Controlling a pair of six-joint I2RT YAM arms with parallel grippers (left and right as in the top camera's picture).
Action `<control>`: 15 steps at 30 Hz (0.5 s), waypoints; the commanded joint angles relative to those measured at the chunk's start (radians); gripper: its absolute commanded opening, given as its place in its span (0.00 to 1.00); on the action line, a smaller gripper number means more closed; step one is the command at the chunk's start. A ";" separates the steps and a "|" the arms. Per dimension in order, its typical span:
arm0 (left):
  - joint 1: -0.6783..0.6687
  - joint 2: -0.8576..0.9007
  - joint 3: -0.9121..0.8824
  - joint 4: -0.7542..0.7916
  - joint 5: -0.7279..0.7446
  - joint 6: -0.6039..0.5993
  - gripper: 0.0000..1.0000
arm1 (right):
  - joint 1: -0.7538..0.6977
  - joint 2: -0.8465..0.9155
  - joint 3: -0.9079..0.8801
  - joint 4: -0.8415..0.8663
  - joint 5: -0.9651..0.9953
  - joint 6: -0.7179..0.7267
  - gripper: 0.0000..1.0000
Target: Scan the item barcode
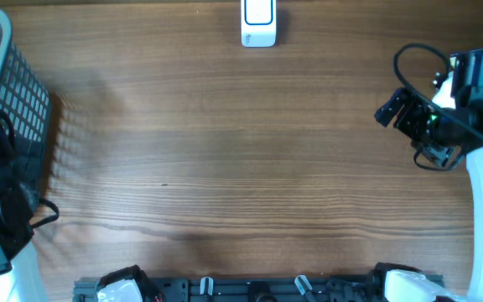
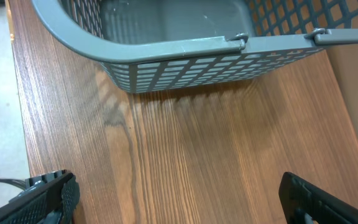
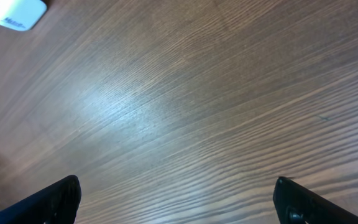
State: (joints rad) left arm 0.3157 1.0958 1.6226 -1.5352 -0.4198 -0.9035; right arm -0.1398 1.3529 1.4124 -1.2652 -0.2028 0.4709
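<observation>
The scanner point(image 1: 258, 23), a small white box with a blue-outlined panel on top, sits at the far edge of the wooden surface point(image 1: 241, 168), about midway across and well apart from both of my arms. My right wrist camera catches one rounded corner of it in the upper left of its view, with some blue lettering on the side that is too small for me to read. My right hand point(image 3: 178, 202) hangs over bare wood out at the right side of the surface, above it rather than touching it. It is spread wide, one dark finger point(image 3: 48, 202) at each lower corner of its camera's view and only wood grain between them. From overhead, that arm's black wrist angles in toward the middle, with a black cable point(image 1: 409, 59) looping above it. On the far left stands a grey mesh basket point(image 2: 185, 50), partly cut off by the edge of the overhead view, with its lattice throwing a checked shadow onto the wood beside it. My left hand point(image 2: 179, 202) is near the basket and faces its rounded wall, likewise spread wide and gripping nothing, with a strip of bare wood between my fingertips and the basket. Through the rim I can see part of its smooth grey floor.
</observation>
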 commanded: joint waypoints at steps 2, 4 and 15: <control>0.005 0.000 0.006 0.000 0.005 0.009 1.00 | 0.006 0.056 -0.006 0.033 -0.016 -0.001 1.00; 0.005 0.000 0.006 -0.001 0.005 0.009 1.00 | 0.006 0.072 -0.006 0.028 -0.023 0.001 1.00; 0.005 0.000 0.006 -0.001 0.005 0.009 1.00 | 0.025 0.107 -0.014 0.055 -0.068 -0.074 1.00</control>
State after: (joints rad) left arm 0.3157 1.0958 1.6226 -1.5349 -0.4198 -0.9035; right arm -0.1379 1.4628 1.4082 -1.2148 -0.2474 0.4664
